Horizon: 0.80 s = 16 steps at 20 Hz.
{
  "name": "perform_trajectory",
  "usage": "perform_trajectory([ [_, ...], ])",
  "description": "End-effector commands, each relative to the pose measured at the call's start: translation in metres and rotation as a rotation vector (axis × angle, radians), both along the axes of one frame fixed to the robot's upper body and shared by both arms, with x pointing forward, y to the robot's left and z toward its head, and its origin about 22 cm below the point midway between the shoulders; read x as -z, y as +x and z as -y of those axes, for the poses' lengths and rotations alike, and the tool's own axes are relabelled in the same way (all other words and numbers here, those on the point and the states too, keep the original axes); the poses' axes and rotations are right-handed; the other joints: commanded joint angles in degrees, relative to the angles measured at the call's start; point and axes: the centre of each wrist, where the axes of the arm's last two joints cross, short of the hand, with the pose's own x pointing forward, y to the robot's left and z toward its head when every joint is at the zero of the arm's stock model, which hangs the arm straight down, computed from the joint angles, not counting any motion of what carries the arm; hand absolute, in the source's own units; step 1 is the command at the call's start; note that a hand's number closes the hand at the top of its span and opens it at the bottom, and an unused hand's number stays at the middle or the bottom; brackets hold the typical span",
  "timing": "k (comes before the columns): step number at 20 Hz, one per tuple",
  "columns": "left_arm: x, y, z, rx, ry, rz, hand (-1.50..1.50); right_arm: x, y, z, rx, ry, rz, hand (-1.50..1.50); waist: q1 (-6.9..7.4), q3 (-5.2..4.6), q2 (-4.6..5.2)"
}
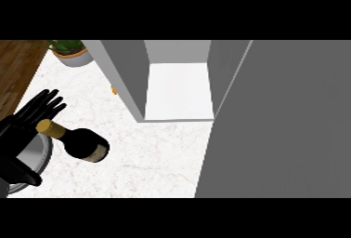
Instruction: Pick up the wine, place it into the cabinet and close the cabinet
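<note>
Wine bottle (81, 140): dark glass, gold-foil neck, standing upright near worktop's (158, 158) left edge, well apart from cabinet. Cabinet (178, 79): grey, sitting at worktop's back edge, door (281, 125) swinging wide open along worktop's right side, white interior floor showing bare.

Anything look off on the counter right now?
Nothing spilled or broken. The wine bottle stands on the counter near the open left hand, not yet gripped. The cabinet is open. A small orange thing peeks from behind its side; can't identify it.
</note>
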Motion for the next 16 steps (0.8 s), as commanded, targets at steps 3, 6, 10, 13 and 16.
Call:
perform_trajectory([
  [3,0.033,0.001,-0.004,0.001,0.027,-0.019,-1.50,-0.011,-0.030,0.005,0.042,-0.002,0.098,-1.50,-0.17,0.00,0.04],
  [6,0.036,-0.003,-0.015,0.009,0.032,-0.041,-1.50,-0.017,-0.038,0.015,0.039,0.007,0.084,-1.50,0.17,0.05,-0.01],
  [10,0.059,0.013,0.001,-0.018,0.038,-0.043,-1.50,-0.017,-0.036,0.011,0.038,0.017,0.087,-1.50,-0.52,-0.01,0.05],
  [13,0.070,0.011,0.015,-0.025,0.024,-0.055,-1.50,-0.012,-0.036,0.006,0.048,0.011,0.083,-1.50,-0.08,0.05,-0.08],
  [16,0.080,-0.004,-0.020,-0.034,0.029,-0.076,-1.50,-0.017,-0.041,0.014,0.037,0.000,0.093,-1.50,-0.78,-0.03,-0.02],
])
